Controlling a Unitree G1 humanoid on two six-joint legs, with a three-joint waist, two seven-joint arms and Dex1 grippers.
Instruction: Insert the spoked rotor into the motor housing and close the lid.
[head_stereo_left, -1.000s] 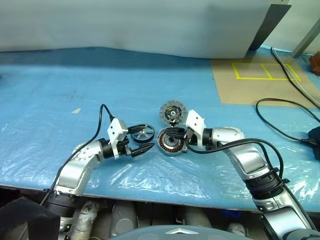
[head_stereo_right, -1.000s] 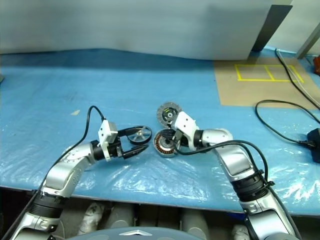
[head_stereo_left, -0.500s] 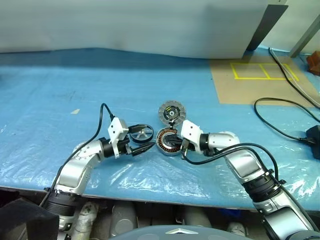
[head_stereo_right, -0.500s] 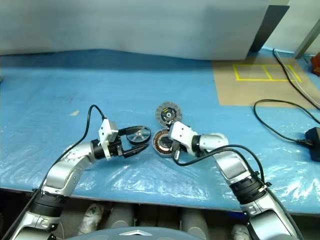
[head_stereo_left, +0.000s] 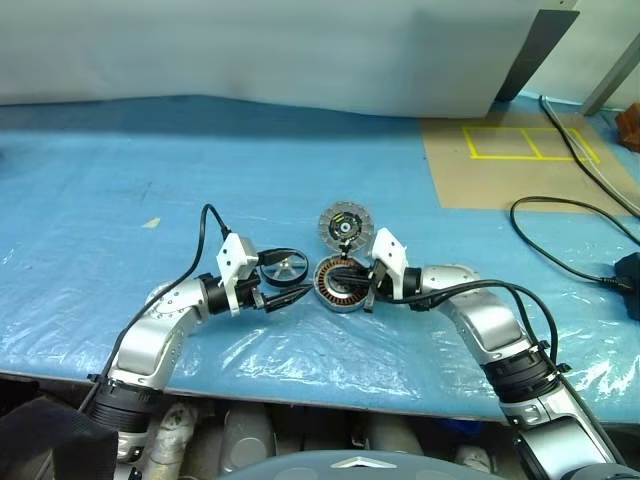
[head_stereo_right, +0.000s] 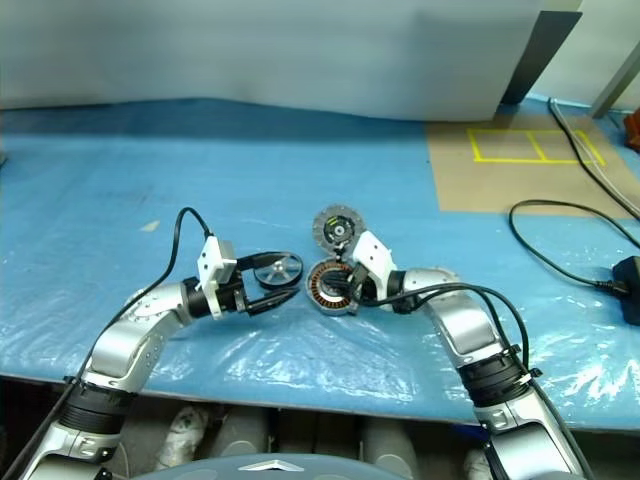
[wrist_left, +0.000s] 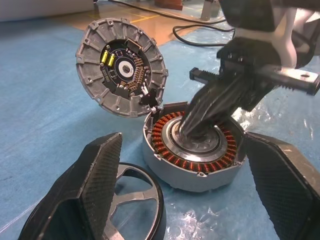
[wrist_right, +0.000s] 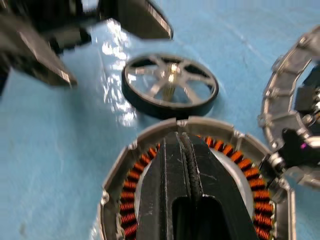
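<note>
Fingers of my right claw (wrist_left: 200, 122) are pressed together, their tips down in the central hole of the motor housing (head_stereo_left: 340, 285), which sits mid-counter toward the near edge. Its lid (head_stereo_left: 344, 224) stands tilted open on the housing's far side. My left claw (head_stereo_left: 283, 283) is spread apart, empty, near the spoked rotor (head_stereo_left: 286, 266) lying just beside the housing.

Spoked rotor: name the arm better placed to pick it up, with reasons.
Left. The left gripper stands open near the spoked rotor; the right gripper is shut, fingertips in the motor housing.
</note>
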